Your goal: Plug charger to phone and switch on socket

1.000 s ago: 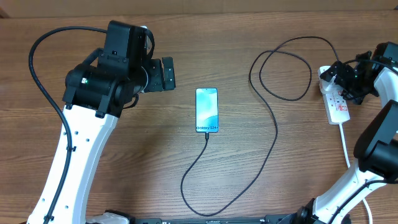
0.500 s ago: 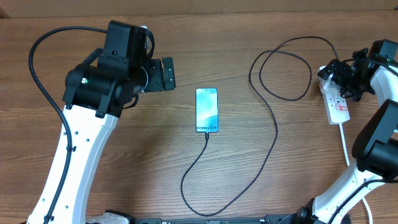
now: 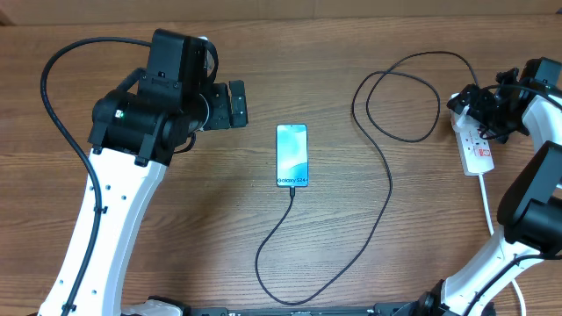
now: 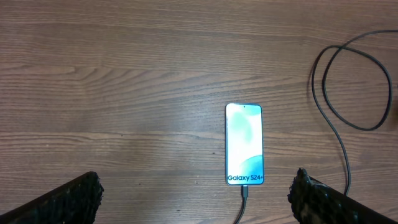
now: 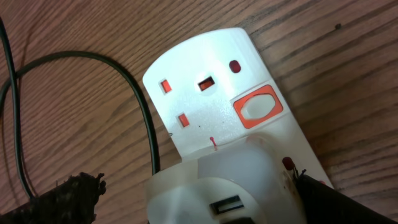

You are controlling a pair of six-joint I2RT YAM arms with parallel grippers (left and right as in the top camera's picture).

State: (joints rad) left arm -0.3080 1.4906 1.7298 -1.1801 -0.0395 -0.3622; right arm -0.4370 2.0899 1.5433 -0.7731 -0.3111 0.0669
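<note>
My right gripper [image 5: 194, 185], spread wide and empty, hangs over the socket [image 5: 217, 127] at the surface's [image 3: 202, 228] right edge, so I should press squarely down on its red-rimmed switch [image 5: 257, 107], avoiding the charger [image 5: 146, 124] alongside.

a brown wood-grain surface [image 3: 202, 219], its grain running side to side, met a paler tan strip [image 3: 351, 7] along its far edge, seen from overhead.

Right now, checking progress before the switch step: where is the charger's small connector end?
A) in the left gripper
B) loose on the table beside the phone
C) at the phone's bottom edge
C: the charger tip meets the bottom edge of the phone, just under its lettering.
</note>
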